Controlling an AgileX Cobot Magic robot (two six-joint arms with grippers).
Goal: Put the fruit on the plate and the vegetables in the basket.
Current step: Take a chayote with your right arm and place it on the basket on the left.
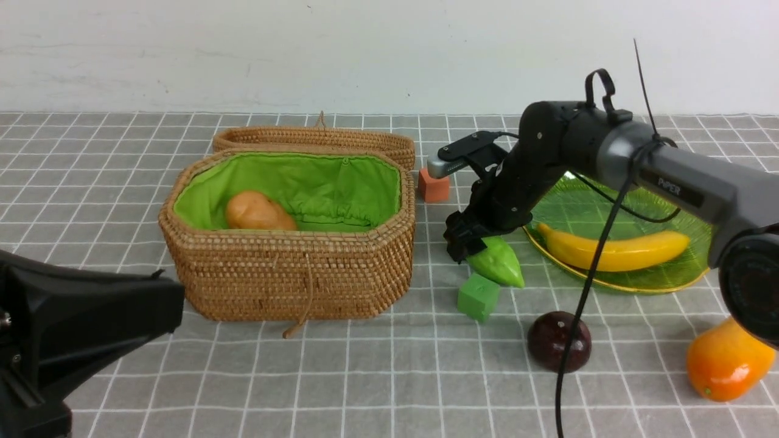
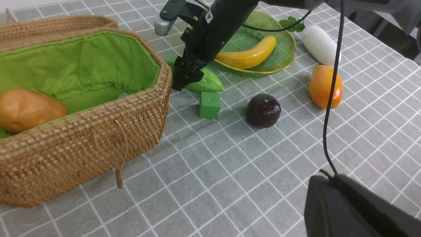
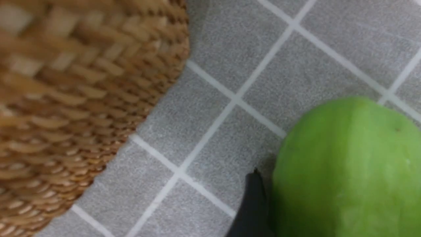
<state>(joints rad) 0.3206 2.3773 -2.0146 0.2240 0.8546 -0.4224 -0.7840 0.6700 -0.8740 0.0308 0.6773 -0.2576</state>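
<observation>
Fingers point(image 3: 255, 210) of our right gripper point(image 1: 467, 246) sit at the blunt end of the gourd point(image 1: 500, 263); we cannot tell whether they pinch it. It lies between basket point(image 1: 286, 274) and plate point(image 1: 669, 277), long axis slanting, tip toward the near right corner of the desk point(image 1: 389, 377). So far potato point(image 1: 258, 212) is basketed, banana point(image 1: 645, 248) plated; plum point(image 1: 548, 340), mango point(image 1: 724, 362), radish point(image 2: 319, 44) wait.

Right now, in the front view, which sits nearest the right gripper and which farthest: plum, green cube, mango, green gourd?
1. green gourd, right at the right gripper.
2. green cube, just beyond the gourd, toward the camera.
3. plum, farther forward and rightward.
4. mango, far right.
</observation>
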